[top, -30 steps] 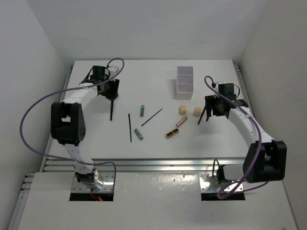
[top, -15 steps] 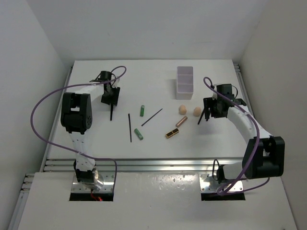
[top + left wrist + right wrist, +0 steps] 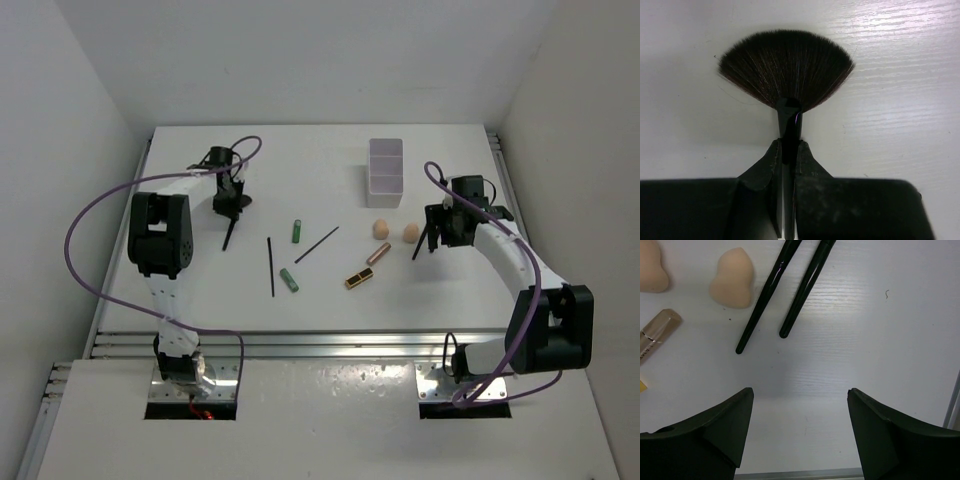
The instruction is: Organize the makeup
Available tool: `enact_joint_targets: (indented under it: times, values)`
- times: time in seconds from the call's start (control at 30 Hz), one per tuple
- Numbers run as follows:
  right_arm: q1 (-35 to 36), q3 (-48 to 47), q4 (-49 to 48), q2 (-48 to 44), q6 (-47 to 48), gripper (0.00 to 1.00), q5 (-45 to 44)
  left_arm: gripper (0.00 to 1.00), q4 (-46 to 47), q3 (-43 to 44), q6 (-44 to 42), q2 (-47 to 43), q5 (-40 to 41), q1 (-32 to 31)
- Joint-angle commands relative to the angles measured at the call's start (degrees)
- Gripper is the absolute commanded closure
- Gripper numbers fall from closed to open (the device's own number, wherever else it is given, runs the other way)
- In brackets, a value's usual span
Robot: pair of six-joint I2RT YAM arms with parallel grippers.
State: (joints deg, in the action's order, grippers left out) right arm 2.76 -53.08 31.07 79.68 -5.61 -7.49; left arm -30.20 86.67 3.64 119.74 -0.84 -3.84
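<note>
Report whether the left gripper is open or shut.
Shut on the fan brush: in the left wrist view the left gripper has both fingertips pressed against the brush's thin black handle, no gap showing.

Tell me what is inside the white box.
From above, the white box shows only bare pale compartments, with nothing in them. Its near wall hides part of the front compartment's floor.

The left hand pinches the thin black handle of a fan brush, whose dark bristles spread just ahead of it over the white bench.
</note>
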Motion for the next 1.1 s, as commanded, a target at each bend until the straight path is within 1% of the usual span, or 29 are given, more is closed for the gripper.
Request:
enact_joint_targets:
  times: [0.0, 0.03, 0.1, 0.13, 0.17, 0.2, 0.27, 0.3, 0.37, 0.4, 0.43, 0.5, 0.53, 0.57, 0.6, 0.63, 0.7, 0.73, 0.83, 0.87, 0.93, 1.0, 1.07]
  values:
    - [-0.1, -1.0, -0.7, -1.9, -0.3, 0.24, -0.4, 1.0, -2.0, 3.9, -2.0, -0.9, -0.5, 0.4]
    - [0.0, -0.5, -0.9, -2.2, -0.4, 0.24, 0.2, 1.0, -2.0, 7.3, -2.8, -1.6, -1.3, 0.4]
    - [-0.1, 1.2, -2.2, -3.8, -0.9, 0.24, 1.2, 1.0, 0.3, 11.3, -3.9, -2.8, -2.8, -0.7]
    - [0.0, 1.9, -2.8, -4.2, -0.9, 0.24, 2.3, 1.0, 1.4, 15.3, -4.5, -3.5, -2.8, -1.3]
    - [0.0, 2.5, -4.2, -4.7, -1.2, 0.24, 3.3, 1.0, 2.8, 17.1, -4.5, -3.6, -3.7, -1.8]
    - [-0.1, 4.7, -5.7, -6.8, -1.1, 0.24, 4.2, 1.0, 6.2, 20.3, -4.5, -4.2, -4.9, -3.1]
    - [-0.2, 6.4, -8.5, -9.1, -1.0, 0.24, 5.9, 1.0, 11.0, 22.1, -4.0, -5.0, -6.8, -4.8]
    - [-0.3, 8.0, -11.0, -11.4, -1.5, 0.24, 7.0, 1.0, 17.6, 22.1, -3.2, -6.1, -7.8, -5.7]
    - [-0.4, 11.6, -14.7, -12.5, -1.7, 0.24, 8.7, 1.0, 26.6, 19.1, -1.4, -8.6, -10.5, -8.8]
    - [-0.4, 12.4, -16.7, -13.7, -1.9, 0.24, 10.7, 1.0, 36.9, 17.1, -0.9, -9.5, -10.5, -10.2]
    - [-0.5, 14.1, -17.6, -14.4, -2.1, 0.24, 11.5, 1.0, 42.2, 13.3, -0.9, -10.8, -9.9, -13.1]
    - [-0.2, 14.8, -19.8, -15.5, -2.6, 0.24, 13.5, 1.0, 51.5, 10.5, -1.7, -10.8, -9.9, -16.4]
    - [-0.3, 15.0, -20.2, -15.4, -2.9, 0.24, 13.7, 1.0, 59.2, 9.7, -2.3, -10.8, -9.4, -17.9]
    - [-0.4, 15.5, -20.3, -16.2, -3.2, 0.24, 14.2, 1.0, 62.4, 9.7, -2.8, -9.8, -9.4, -20.6]
    - [-0.1, 15.5, -20.4, -16.5, -3.4, 0.24, 14.8, 1.0, 65.3, 9.7, -2.8, -7.6, -8.6, -21.8]
    - [-0.5, 16.0, -20.4, -16.6, -3.4, 0.24, 15.7, 1.0, 70.8, 9.7, -2.2, -6.2, -8.6, -23.8]
    - [-0.3, 16.1, -19.5, -17.3, -3.6, 0.24, 16.8, 1.0, 76.2, 11.7, -1.6, -3.0, -8.6, -25.4]
    - [-0.6, 16.0, -18.2, -17.4, -3.7, 0.24, 17.1, 1.0, 81.2, 12.6, -0.7, 0.6, -7.6, -26.1]
    - [-0.7, 15.6, -16.2, -17.8, -4.1, 0.24, 16.9, 1.0, 88.3, 18.0, -0.7, 6.9, -4.5, -28.5]
    - [-0.7, 15.4, -14.0, -18.1, -4.1, 0.24, 16.6, 1.0, 93.0, 19.3, -1.5, 11.2, -3.2, -29.1]
    - [-0.9, 14.7, -11.1, -18.8, -4.2, 0.24, 16.2, 1.0, 98.3, 23.1, -3.1, 15.1, 0.9, -30.7]
    - [-1.2, 14.4, -9.8, -19.4, -4.2, 0.24, 15.8, 1.0, 100.1, 26.9, -4.6, 20.6, 2.7, -31.8]
    - [-1.3, 14.3, -7.4, -19.7, -3.9, 0.24, 15.7, 1.0, 100.9, 29.1, -5.1, 23.4, 3.6, -32.5]
